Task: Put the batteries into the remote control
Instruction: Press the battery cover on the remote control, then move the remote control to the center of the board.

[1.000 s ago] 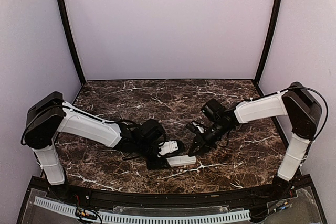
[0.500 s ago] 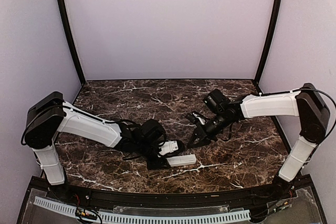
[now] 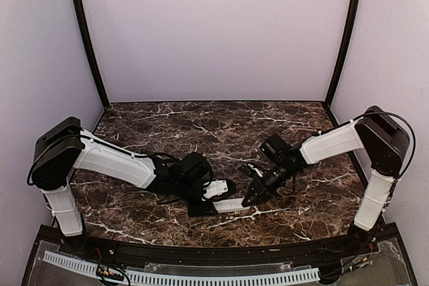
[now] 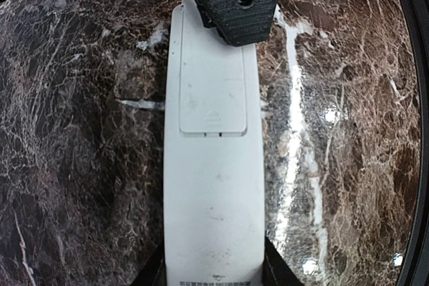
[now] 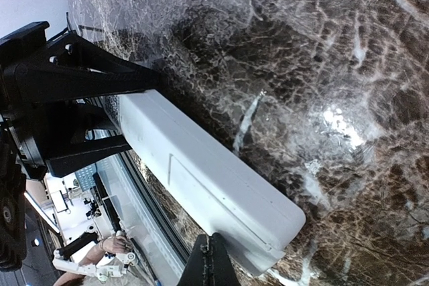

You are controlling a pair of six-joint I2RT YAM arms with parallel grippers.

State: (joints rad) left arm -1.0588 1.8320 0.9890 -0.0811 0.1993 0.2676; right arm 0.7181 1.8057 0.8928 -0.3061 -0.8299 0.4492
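We find the left pincer (image 4: 213, 274) partly open and clamped across the near end of the slim white plastic remote control (image 4: 213, 185), with one dark finger on each long side. The remote control rests on the dark veined marble counter (image 3: 201, 132), back side up, with its rectangular battery cover (image 4: 213, 92) seated flush. The right pincer (image 5: 212, 262) is fully closed and grips nothing. Its tips meet the far end of the remote control, beside the edge of the battery cover.
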